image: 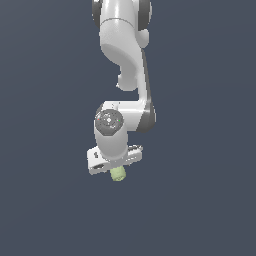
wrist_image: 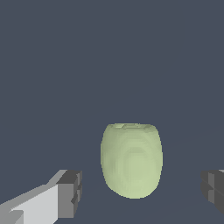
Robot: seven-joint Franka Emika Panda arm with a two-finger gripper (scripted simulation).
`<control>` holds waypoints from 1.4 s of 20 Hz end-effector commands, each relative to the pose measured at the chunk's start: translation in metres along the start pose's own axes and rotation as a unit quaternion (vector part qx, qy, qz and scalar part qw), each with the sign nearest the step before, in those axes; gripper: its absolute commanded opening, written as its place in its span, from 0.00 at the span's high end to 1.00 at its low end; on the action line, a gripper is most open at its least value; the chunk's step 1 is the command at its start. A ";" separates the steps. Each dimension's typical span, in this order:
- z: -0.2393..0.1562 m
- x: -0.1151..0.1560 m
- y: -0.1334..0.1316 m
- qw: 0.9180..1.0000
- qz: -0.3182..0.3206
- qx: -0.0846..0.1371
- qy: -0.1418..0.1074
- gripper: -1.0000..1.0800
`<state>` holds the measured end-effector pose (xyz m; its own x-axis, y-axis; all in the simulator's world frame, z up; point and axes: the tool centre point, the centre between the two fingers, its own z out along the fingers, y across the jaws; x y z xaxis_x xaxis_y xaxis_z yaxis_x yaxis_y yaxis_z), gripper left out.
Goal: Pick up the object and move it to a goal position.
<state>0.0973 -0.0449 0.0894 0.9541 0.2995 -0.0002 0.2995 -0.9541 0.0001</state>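
Under the wrist, in the exterior view, we see the object (image: 118,173), a small pale yellow-green lump, poking out just below the white hand of the arm (image: 120,75). That arm drops from the top edge, bends at a grey-capped joint, and ends in the gripper (image: 116,169), whose flat hand body sits tilted, lower toward the exterior view's left. From this angle the hand hides the fingers, so we can't read contact here. Wrist view is clearer: the object (wrist_image: 131,160) sits between 2 dark grey finger pads (wrist_image: 72,192), barrel-shaped, with a flatter end and a rounded end, matte with faint banding on its side. Jaws are wide open: 1 pad stands clear of the object on one side with bare background between them, and the other pad (wrist_image: 213,189) is well apart on the opposite side, cut off by the frame edge. Neither pad touches the object, so we count nothing as held. The gripper (wrist_image: 142,190) brackets the object but the lump sits nearer the first pad than the second. Everything around is flat dark blue-grey; we can't tell from either view where a bench surface lies or whether the object rests on anything. No shadow or edge gives us height.
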 end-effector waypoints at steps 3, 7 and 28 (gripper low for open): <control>0.014 0.000 0.000 1.000 0.000 0.000 0.000 0.04; 0.038 -0.001 0.000 1.000 -0.001 0.000 0.000 0.04; 0.048 0.001 -0.001 1.000 -0.002 0.000 0.000 1.00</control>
<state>0.0976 -0.0447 0.0404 0.9531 0.3026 -0.0006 0.3026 -0.9531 -0.0001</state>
